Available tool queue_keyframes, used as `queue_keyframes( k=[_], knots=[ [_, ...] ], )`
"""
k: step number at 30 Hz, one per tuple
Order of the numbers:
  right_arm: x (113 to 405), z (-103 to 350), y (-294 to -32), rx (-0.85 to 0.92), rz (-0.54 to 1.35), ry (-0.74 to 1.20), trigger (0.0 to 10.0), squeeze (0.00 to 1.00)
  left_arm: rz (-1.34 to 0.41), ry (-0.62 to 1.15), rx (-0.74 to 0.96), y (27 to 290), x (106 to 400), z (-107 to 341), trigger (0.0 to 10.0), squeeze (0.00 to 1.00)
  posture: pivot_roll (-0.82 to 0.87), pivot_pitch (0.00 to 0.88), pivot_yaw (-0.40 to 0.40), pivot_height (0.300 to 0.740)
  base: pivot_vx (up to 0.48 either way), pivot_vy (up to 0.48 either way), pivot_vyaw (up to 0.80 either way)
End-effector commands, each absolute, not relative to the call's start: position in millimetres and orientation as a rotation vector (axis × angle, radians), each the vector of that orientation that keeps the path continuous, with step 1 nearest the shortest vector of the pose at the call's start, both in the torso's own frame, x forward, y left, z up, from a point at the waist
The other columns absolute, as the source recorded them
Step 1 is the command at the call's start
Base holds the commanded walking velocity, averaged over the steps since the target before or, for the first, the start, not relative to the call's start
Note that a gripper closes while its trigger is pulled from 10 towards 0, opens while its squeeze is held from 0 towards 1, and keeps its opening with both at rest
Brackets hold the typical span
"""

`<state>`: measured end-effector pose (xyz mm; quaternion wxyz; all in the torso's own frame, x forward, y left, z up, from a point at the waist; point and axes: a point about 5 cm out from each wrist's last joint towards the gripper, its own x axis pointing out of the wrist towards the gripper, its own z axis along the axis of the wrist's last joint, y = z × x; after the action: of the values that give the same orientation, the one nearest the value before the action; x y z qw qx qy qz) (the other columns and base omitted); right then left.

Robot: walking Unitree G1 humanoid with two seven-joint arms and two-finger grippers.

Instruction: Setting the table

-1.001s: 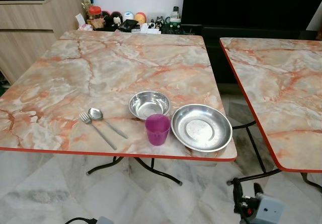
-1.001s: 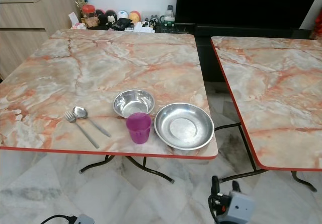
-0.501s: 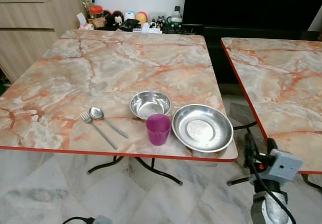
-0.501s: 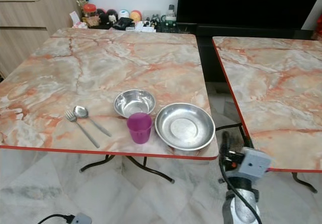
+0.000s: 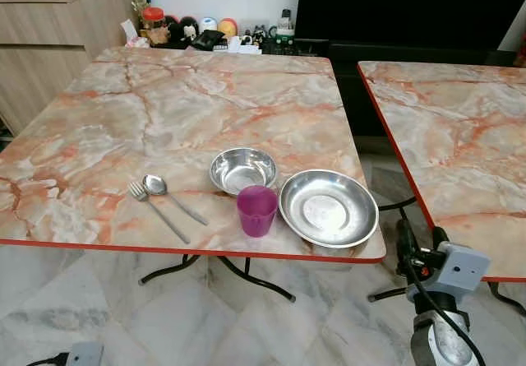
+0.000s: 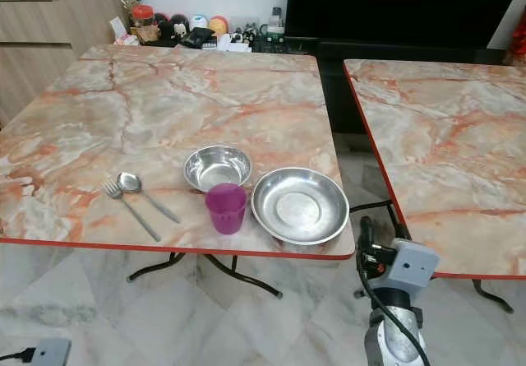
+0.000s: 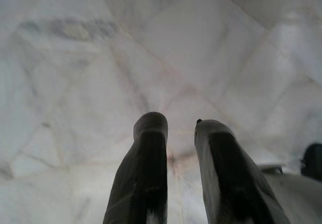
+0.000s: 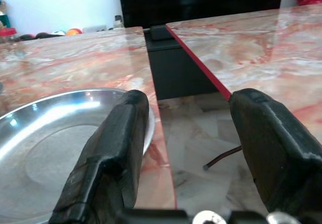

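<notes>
Vs 1 s ago: right gripper point(image 5: 417, 248) has come up from floor level to the table's front right corner; tableware unchanged. No readable writing or labels anywhere.

Left to right: left gripper point(image 7: 178, 133) points at the marble floor point(image 7: 75, 73), fingers a narrow gap apart, holding nothing. On the table point(image 5: 164, 111): fork point(image 5: 156, 210) and spoon point(image 5: 171, 196) side by side, small bowl point(image 5: 242, 169), purple cup point(image 5: 256, 210) just in front of it, wide bowl point(image 5: 328, 208) by the red front edge.

Right gripper fingers spread wide, empty; wide bowl sits beside its left finger point(image 8: 108, 153), table corner and the gap to the 2nd table point(image 5: 460, 136) between the fingers. Far half of the table is bare.
</notes>
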<state>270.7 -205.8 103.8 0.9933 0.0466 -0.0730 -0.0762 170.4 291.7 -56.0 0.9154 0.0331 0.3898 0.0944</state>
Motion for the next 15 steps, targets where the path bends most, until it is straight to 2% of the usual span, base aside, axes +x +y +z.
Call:
queue_keyframes(
  k=[1,11,15],
  knots=[
    [273.1,111.1,-208.4,0.101,-0.150,-0.166,10.0,0.00,0.196,0.800,0.047,296.0,158.5,-58.2,10.0,0.00,0.01,0.087,-0.060,0.740,0.000,0.000,0.00],
    [282.9,112.8,-202.8,0.099,-0.092,-0.162,10.0,0.00,0.244,0.816,-0.027,280.1,137.4,-72.4,10.0,0.00,0.04,0.061,-0.091,0.740,0.000,0.000,0.00],
    [283.1,112.7,-201.6,0.100,-0.085,-0.161,10.0,0.00,0.283,0.792,-0.054,287.2,137.3,-69.4,10.0,0.00,0.03,0.046,-0.092,0.740,0.000,0.000,0.00]
  ],
)
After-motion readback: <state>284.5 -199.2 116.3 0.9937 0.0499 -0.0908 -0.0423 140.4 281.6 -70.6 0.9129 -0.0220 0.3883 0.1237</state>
